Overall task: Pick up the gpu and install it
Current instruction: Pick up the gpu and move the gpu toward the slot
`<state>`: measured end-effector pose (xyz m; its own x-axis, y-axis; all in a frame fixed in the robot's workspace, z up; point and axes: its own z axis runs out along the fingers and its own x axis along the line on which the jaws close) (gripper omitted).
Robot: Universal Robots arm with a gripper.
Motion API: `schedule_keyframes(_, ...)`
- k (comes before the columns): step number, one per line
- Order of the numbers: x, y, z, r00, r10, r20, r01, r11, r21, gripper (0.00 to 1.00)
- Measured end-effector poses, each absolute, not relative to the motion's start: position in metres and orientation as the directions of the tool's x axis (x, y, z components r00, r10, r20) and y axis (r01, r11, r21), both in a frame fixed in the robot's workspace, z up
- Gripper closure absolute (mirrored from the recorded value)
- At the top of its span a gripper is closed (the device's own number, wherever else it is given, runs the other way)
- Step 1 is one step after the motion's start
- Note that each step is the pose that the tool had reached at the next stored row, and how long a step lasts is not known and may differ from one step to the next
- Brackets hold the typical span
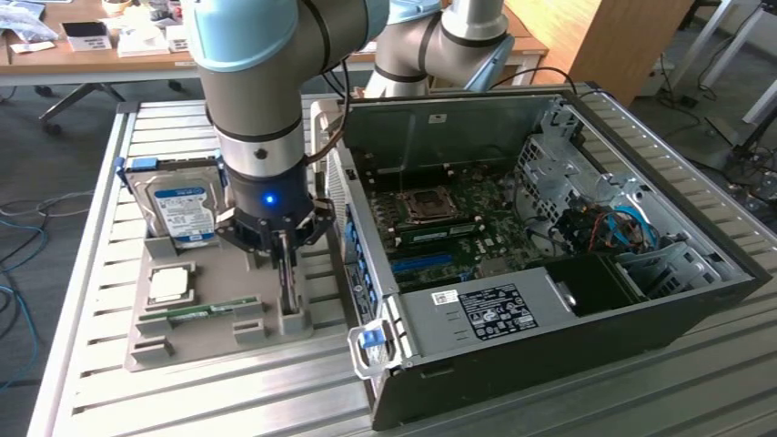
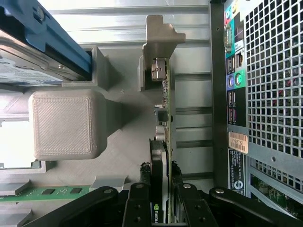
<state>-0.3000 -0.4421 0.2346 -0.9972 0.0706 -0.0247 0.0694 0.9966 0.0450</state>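
Printed holder (image 1: 182, 341): grey plastic, ridged layer texture, blocky posts and slots.
- The gpu (image 1: 287, 284) stands on edge in the slot on the exterior view's right.
- Memory stick (image 1: 200, 312), narrow and green, lies flat in a groove.
- Square silver processor (image 1: 170, 284) sits in a shallow pocket.
- Hard drive (image 1: 182, 209), silver with a blue-white label and blue carrier, stands upright at the back.

Computer case (image 1: 510, 364): just beside the holder on the exterior view's right, black sheet metal, side open. Inside are a green motherboard (image 1: 449, 228) and a boxy power supply (image 1: 492, 309) with a white label.

Both rest on a slatted aluminium table (image 1: 182, 401).

Wrist view: the gpu (image 2: 166, 127) is seen edge-on as a thin dark card with a green board edge. The case's perforated rear grille (image 2: 265, 71) is close on one side and the holder (image 2: 123, 156) on the other.

Gripper (image 1: 284, 259) is straight above the gpu's slot. Its black fingers (image 2: 139, 198) flank the card; the jaws of the gripper (image 2: 161, 187) are pinched on the card's two faces, near one end. The card's lower edge is in the holder.
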Motion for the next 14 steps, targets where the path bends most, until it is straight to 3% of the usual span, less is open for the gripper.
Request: schedule_keyframes(14,-0.3,-0.442,0.255,-0.997,0.071,-0.025,0.069,0.997,0.045,0.73)
